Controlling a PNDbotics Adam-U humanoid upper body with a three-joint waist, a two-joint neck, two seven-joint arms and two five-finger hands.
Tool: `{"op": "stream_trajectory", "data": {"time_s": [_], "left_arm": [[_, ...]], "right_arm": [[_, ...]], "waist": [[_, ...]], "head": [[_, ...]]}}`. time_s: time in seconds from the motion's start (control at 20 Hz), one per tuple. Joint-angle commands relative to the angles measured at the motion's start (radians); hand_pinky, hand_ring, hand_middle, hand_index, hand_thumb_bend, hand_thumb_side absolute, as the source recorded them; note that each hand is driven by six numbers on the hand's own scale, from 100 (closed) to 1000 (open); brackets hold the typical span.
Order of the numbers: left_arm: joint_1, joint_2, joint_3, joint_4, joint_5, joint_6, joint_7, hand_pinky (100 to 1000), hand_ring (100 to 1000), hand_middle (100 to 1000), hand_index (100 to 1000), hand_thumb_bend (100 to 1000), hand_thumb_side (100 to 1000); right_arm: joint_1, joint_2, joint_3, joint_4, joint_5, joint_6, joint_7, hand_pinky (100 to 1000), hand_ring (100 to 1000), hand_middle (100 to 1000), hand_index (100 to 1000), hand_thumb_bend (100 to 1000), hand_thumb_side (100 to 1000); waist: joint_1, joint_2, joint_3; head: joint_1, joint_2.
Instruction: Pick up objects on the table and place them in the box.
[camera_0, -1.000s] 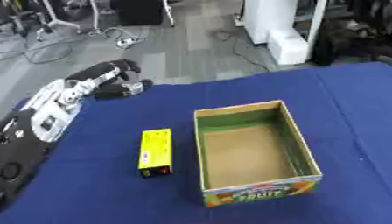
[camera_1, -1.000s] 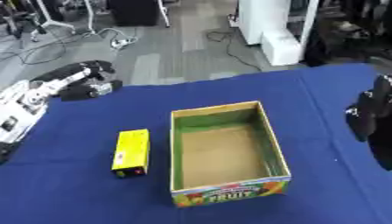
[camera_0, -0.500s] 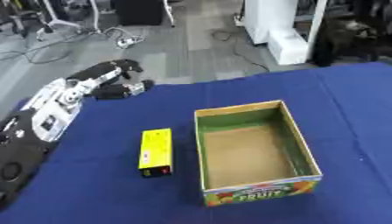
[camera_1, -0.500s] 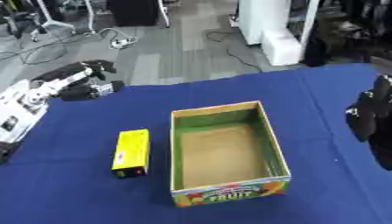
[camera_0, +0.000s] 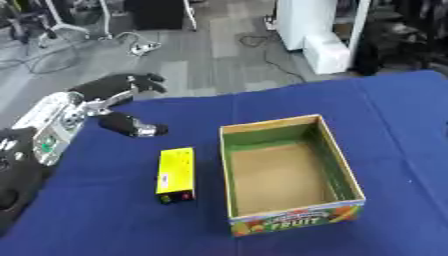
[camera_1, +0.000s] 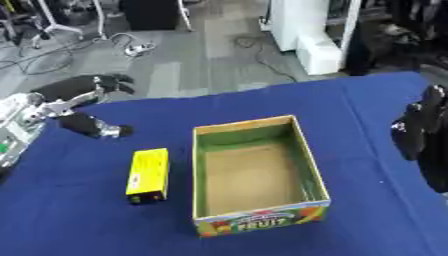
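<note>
Two things lie on the dark blue cloth surface (camera_0: 105, 220): a yellow rectangular box with a black end (camera_0: 175, 169) and an open cardboard box with a green inner rim and a fruit print on its front (camera_0: 289, 172). The yellow box lies flat just to the left of the cardboard box, not touching it, with its long side nearly parallel to the carton's left wall and its black end toward the near edge. The cardboard box stands upright and its brown bottom is bare.

The left robot hand (camera_0: 118, 87) is at the far left part of the surface, above and well apart from the yellow box. Its dark fingers (camera_0: 144, 80) are stretched out and spread, and the thumb (camera_0: 131, 126) points to the right above the cloth; it holds nothing. Compared with the pictures of a second ago, this hand has come a little nearer to the yellow box and the thumb stands lower, while the yellow box and the carton are in the same places.

The right robot hand (camera_1: 418, 125) shows only at the right edge of the right eye view, with fingers curled nearly shut, as before, holding nothing.
</note>
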Motion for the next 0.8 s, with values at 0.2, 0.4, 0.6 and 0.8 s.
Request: {"op": "stream_trajectory", "data": {"time_s": [0.2, 0.4, 0.6, 0.8], "left_arm": [[-0.046, 0.038, 0.02, 0.038, 0.022, -0.186, -0.126, 997, 862, 913, 870, 534, 579], [-0.067, 0.051, 0.025, 0.025, -0.058, -0.305, -0.132, 1000, 883, 896, 853, 554, 440], [-0.089, 0.057, 0.028, 0.011, -0.185, -0.387, -0.076, 1000, 908, 894, 859, 562, 342], [-0.107, 0.057, 0.011, -0.021, -0.307, -0.419, 0.012, 1000, 955, 912, 881, 621, 291]], "right_arm": [[-0.011, -0.024, -0.011, -0.013, -0.004, 0.0, 0.001, 147, 311, 391, 501, 100, 1000], [-0.011, -0.024, -0.011, -0.013, -0.004, 0.0, 0.001, 147, 311, 391, 501, 100, 1000], [-0.01, -0.025, -0.011, -0.013, -0.005, 0.0, 0.001, 147, 311, 391, 501, 100, 1000], [-0.011, -0.025, -0.01, -0.013, -0.006, 0.001, 0.001, 147, 311, 391, 501, 100, 1000]], "waist": [[-0.003, -0.012, 0.001], [-0.003, -0.013, 0.001], [-0.002, -0.014, 0.001], [-0.002, -0.015, 0.0]], "head": [[0.009, -0.01], [0.011, -0.008], [0.011, -0.006], [0.012, -0.006]]}}
